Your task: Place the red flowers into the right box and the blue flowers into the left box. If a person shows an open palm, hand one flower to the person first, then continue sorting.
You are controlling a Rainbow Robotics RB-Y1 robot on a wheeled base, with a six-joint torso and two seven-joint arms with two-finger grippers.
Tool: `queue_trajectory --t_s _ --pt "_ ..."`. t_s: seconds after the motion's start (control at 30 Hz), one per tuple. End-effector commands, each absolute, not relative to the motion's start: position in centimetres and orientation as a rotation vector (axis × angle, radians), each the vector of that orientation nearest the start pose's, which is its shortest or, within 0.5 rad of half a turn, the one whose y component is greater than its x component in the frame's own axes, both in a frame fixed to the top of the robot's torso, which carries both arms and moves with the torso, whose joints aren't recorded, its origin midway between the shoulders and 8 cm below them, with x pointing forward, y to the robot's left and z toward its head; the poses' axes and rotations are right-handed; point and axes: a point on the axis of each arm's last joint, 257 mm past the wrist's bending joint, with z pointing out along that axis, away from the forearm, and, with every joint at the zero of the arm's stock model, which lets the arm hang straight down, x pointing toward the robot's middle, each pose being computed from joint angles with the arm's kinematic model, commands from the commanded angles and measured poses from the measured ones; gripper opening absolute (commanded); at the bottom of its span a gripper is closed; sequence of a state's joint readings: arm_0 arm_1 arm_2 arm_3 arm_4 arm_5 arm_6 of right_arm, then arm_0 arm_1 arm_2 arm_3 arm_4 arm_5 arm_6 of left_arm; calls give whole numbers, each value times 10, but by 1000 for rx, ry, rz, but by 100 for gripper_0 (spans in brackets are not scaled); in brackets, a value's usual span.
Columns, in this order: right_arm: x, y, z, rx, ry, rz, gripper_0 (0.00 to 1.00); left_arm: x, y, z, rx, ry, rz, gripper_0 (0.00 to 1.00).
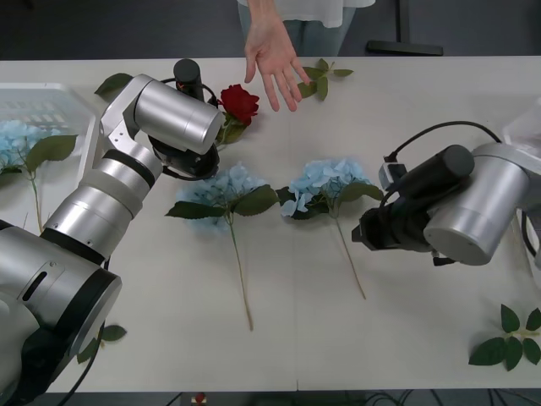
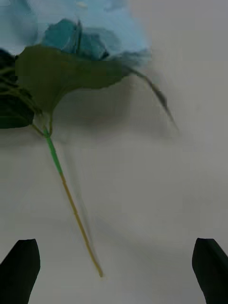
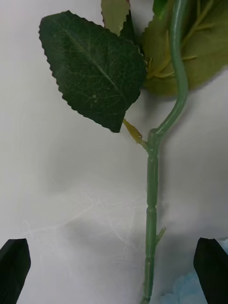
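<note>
Red rose [image 1: 239, 102] lies on the table [image 1: 406, 338] at the far side, head just below the person's open palm [image 1: 272, 56]. Palm is held out over the table edge, so the hand-over step looks due before more sorting.

Left gripper [image 3: 114, 270] sits over the rose's stem [image 3: 152, 213]; fingers spread wide, one each side of the stem, nothing pinched yet. Dark serrated leaf [image 3: 92, 71] lies beside the stem, nearer the rose head.

Two blue hydrangeas nearer the robot than the rose: one [image 1: 221, 190] just under the left arm, the other [image 1: 325, 188] beside it. A third blue head [image 1: 17, 139] rests in the left box [image 1: 42, 101].

Right gripper [image 2: 114, 270] hovers beside the stem of the second hydrangea, fingers spread, empty.

Risks: thin stem may roll or slip aside as the fingers close. A low descent could scrape the table. Lifting could catch the neighbouring hydrangea's petals, and a swing toward the palm could bump the person's fingers.
</note>
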State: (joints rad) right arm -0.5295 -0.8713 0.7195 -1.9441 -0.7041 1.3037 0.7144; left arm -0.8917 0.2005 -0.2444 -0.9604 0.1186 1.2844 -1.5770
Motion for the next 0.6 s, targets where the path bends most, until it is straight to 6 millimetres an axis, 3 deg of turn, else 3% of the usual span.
queue_trajectory --t_s 0.03,0.37,0.6 --pt "452 -163 -289 -37 2642 131 93 608 166 -274 553 2552 296 100" --pt "483 -144 -322 21 2620 73 93 608 166 -274 553 2552 296 100" --pt "489 -140 -340 -34 2597 29 94 608 166 -274 553 2552 296 100"
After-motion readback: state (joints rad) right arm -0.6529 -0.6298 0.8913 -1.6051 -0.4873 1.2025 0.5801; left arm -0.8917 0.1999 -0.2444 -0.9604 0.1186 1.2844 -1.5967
